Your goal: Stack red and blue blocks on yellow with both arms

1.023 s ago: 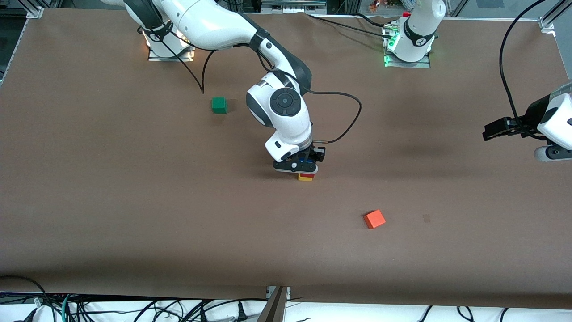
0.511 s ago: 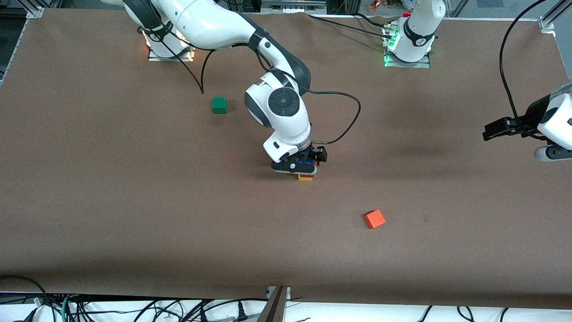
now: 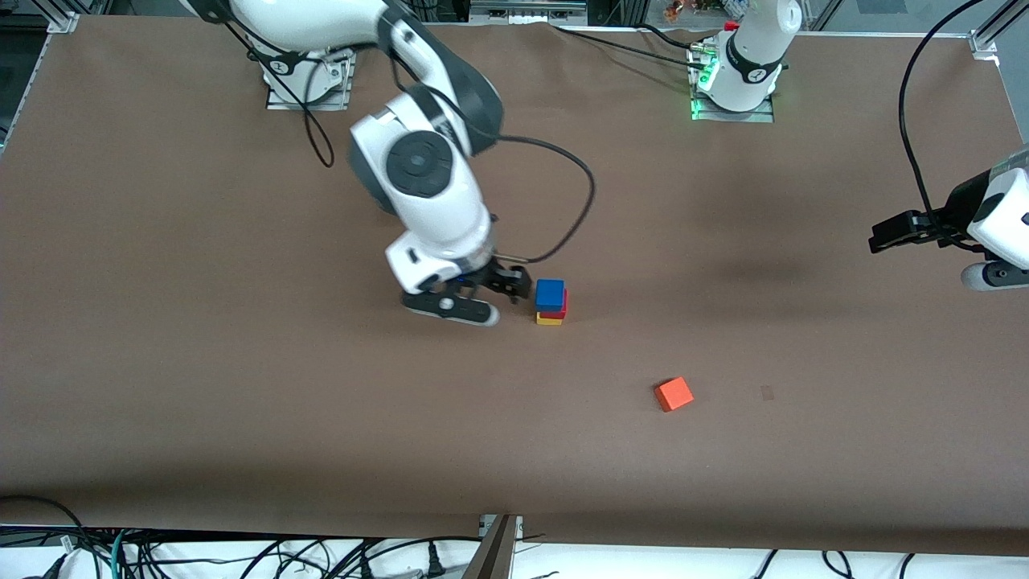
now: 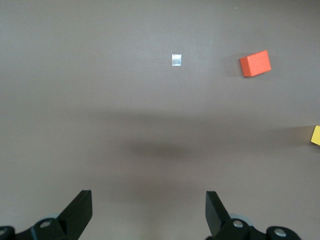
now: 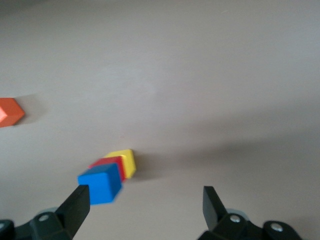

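Observation:
A stack stands mid-table: the blue block (image 3: 550,293) on the red block (image 3: 563,305) on the yellow cube (image 3: 550,320). My right gripper (image 3: 482,296) is open and empty, up in the air just beside the stack toward the right arm's end. In the right wrist view the blue block (image 5: 100,185), red block (image 5: 107,164) and yellow cube (image 5: 125,160) lie beside one finger of the open right gripper (image 5: 145,202), not between the jaws. My left gripper (image 3: 882,239) waits, open and empty (image 4: 148,205), over the left arm's end of the table.
An orange-red cube (image 3: 674,394) lies nearer the front camera than the stack, toward the left arm's end; it also shows in the left wrist view (image 4: 255,63) and the right wrist view (image 5: 10,111). A small pale patch (image 4: 176,60) marks the table. The right arm hides the green cube.
My right gripper has opened, let go of the blue block on the stack, and moved up and away toward the right arm's end. The arm now covers the green cube. The left arm has not moved.

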